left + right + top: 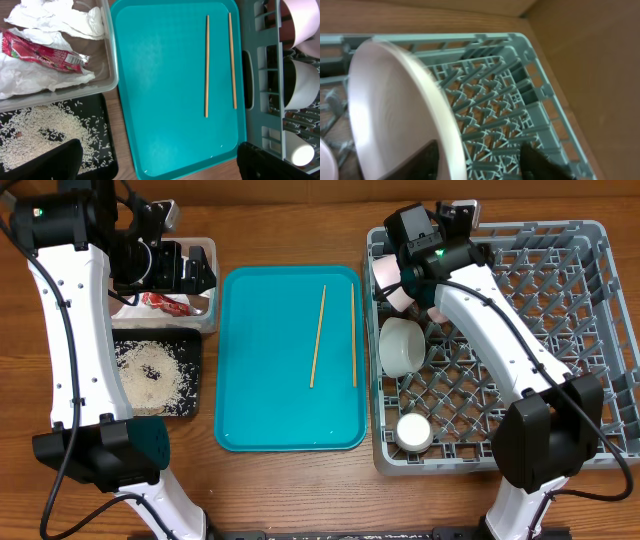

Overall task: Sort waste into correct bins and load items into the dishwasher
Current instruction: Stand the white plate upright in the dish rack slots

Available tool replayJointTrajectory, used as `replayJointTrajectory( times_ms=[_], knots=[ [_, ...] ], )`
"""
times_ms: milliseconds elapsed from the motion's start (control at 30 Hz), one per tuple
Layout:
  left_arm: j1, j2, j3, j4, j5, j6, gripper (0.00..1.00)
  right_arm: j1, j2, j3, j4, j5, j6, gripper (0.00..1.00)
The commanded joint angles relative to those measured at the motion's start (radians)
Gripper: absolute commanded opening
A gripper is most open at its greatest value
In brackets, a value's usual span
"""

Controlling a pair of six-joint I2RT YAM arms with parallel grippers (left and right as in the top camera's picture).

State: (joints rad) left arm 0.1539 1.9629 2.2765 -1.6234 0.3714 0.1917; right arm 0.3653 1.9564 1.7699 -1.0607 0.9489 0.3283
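Observation:
The round white-pink bowl [395,105] stands on edge among the pegs at the far left corner of the grey dish rack [600,240], and it also shows in the overhead view [384,280]. My right gripper [480,150] is open, its fingers either side of the bowl's rim. A pale bowl [403,345] and a white cup [413,432] sit in the rack. Two chopsticks [318,335] [353,335] lie on the teal tray [260,400]. My left gripper [160,165] is open and empty, above the clear tub [208,315]. The tub holds the white napkin [55,20] and the red wrapper [40,52].
The black tray [192,380] in front of the tub holds scattered rice [150,370]. The teal tray lies between the bins and the rack. Bare wooden table [300,490] shows in front.

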Motion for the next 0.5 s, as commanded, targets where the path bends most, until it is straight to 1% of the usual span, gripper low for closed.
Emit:
replayJointTrajectory(
  times_ms=[0, 67, 167, 233, 333, 433, 467],
  knots=[
    [-0.004, -0.021, 0.021, 0.003, 0.013, 0.011, 1.00, -0.007, -0.006, 0.004, 0.005, -0.032, 0.009, 0.73],
    [-0.004, -0.021, 0.021, 0.003, 0.013, 0.011, 1.00, -0.007, -0.018, 0.024, -0.004, -0.040, 0.008, 0.77],
    [-0.004, -0.021, 0.021, 0.003, 0.013, 0.011, 1.00, -0.007, -0.048, 0.080, -0.036, -0.103, 0.007, 0.78],
    [-0.004, -0.021, 0.021, 0.003, 0.013, 0.011, 1.00, -0.006, -0.081, 0.140, -0.065, -0.195, 0.008, 0.78],
    [-0.004, -0.021, 0.021, 0.003, 0.013, 0.011, 1.00, 0.000, -0.124, 0.206, -0.090, -0.442, 0.008, 0.74],
    [-0.004, -0.021, 0.021, 0.003, 0.013, 0.011, 1.00, 0.015, -0.155, 0.214, -0.060, -0.749, 0.024, 0.65],
    [-0.004, -0.021, 0.021, 0.003, 0.013, 0.011, 1.00, 0.026, -0.155, 0.214, -0.042, -0.851, 0.042, 0.61]
  ],
)
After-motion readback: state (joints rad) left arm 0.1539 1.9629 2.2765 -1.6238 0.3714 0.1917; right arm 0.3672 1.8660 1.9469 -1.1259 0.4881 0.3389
